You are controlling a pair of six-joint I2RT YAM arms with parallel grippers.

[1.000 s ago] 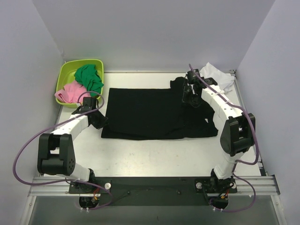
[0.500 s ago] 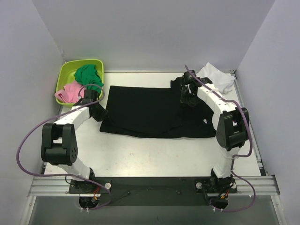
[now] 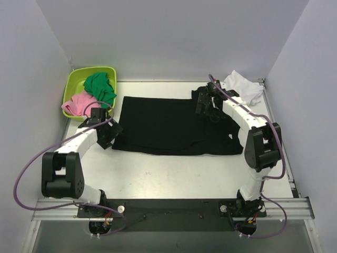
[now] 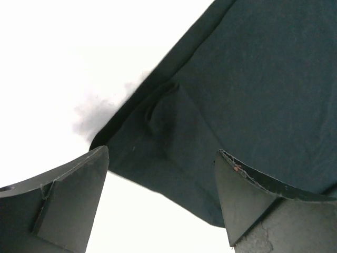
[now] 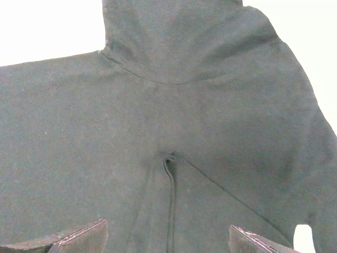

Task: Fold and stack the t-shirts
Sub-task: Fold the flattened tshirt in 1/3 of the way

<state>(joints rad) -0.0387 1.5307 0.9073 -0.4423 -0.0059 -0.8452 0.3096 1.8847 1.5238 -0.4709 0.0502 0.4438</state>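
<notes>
The black t-shirt (image 3: 163, 126) lay on the table (image 3: 158, 174), seemingly only partly folded. The white t-shirt (image 3: 243, 87) waited folded at the far right corner, nothing stacked. The left gripper (image 3: 105, 136) and right gripper (image 3: 203, 108) had fingers spread, empty.

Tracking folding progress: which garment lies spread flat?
The black t-shirt, mid-table. The white t-shirt lies folded in the far right corner; the green cloth and pink cloth are bunched in the tub.
</notes>
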